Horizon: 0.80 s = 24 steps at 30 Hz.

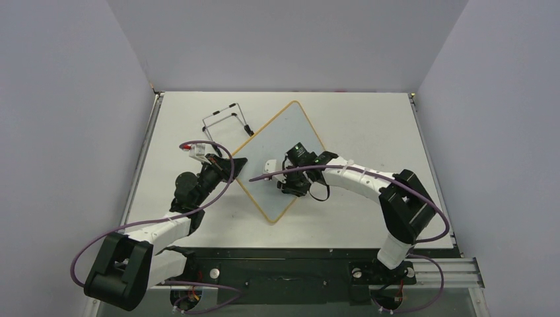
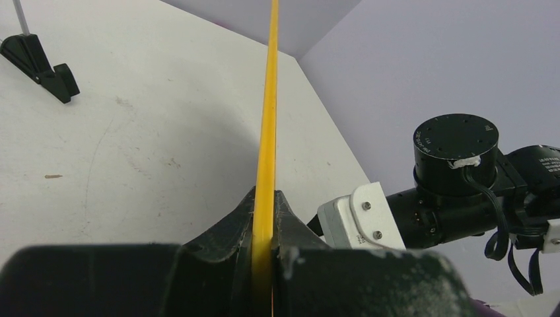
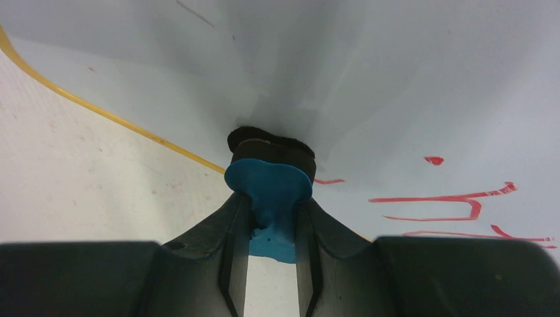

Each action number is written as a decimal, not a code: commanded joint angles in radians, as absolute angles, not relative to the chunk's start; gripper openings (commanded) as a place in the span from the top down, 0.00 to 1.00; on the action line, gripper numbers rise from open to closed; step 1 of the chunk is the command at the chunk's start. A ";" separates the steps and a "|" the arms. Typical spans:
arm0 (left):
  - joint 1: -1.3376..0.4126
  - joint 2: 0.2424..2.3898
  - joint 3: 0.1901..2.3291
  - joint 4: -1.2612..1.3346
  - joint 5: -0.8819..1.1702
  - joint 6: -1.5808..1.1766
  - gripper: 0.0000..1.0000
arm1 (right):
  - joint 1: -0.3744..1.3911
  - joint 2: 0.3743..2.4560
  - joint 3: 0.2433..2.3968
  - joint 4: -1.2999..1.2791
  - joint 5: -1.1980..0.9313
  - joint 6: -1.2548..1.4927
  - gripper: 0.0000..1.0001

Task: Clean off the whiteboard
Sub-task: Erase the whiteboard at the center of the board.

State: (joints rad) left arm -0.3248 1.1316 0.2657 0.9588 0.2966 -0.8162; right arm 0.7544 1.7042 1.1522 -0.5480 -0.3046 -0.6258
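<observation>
left tool [image 2: 265, 212]: we see it clamped on the yellow rim of the whiteboard [image 1: 280, 142] | right tool [image 3: 271, 214]: nipped onto the blue eraser [image 3: 267, 183] (pad against the board face, beside red writing [image 3: 455, 198]) | whiteboard: middle of the desk [image 1: 376, 125], set cornerwise

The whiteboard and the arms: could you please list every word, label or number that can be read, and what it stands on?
Red handwriting on the whiteboard: only partial strokes in view, no word readable.
Small white print on the right arm's black housing: too small to read.
No other text shows.
</observation>
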 commanded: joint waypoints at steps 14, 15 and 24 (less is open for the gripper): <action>-0.355 1.095 0.333 1.054 0.382 -0.866 1.00 | 0.661 1.699 1.157 -0.494 -0.235 -0.630 1.00; -0.355 1.090 0.335 1.048 0.381 -0.860 1.00 | 0.663 1.708 1.159 -0.540 -0.260 -0.668 1.00; -0.352 1.110 0.332 1.048 0.381 -0.848 1.00 | 0.761 1.649 1.134 -0.532 -0.315 -0.710 1.00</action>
State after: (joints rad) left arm -0.3397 1.1301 0.2665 0.9382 0.3153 -0.8356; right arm 0.7006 1.6669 1.1492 -0.5659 -0.2604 -0.7094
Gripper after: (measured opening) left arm 0.027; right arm 0.219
